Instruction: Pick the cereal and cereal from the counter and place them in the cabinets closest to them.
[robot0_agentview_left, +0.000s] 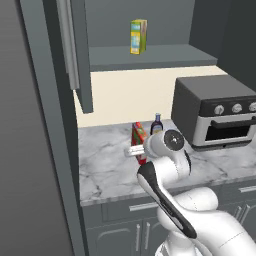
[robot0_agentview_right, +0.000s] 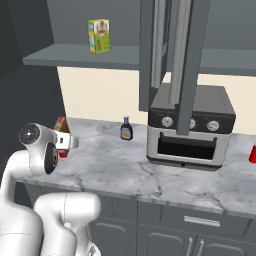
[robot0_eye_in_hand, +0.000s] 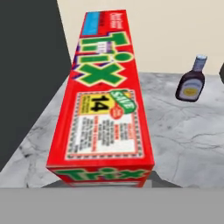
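Pinching my gripper (robot0_agentview_left: 137, 150) shut on red cereal box (robot0_eye_in_hand: 105, 109), marble counter (robot0_agentview_left: 105, 165) beneath, sauce bottle (robot0_eye_in_hand: 191, 81) near.

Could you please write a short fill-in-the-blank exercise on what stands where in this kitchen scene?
1. The red cardboard cereal box at the robot's hand stands on the ____ worktop.
2. The yellow-green carton stands on the open cabinet's grey ____.
3. The small dark sauce bottle stands between the cereal box and the silver and black ____.

Missing words: marble; shelf; toaster oven
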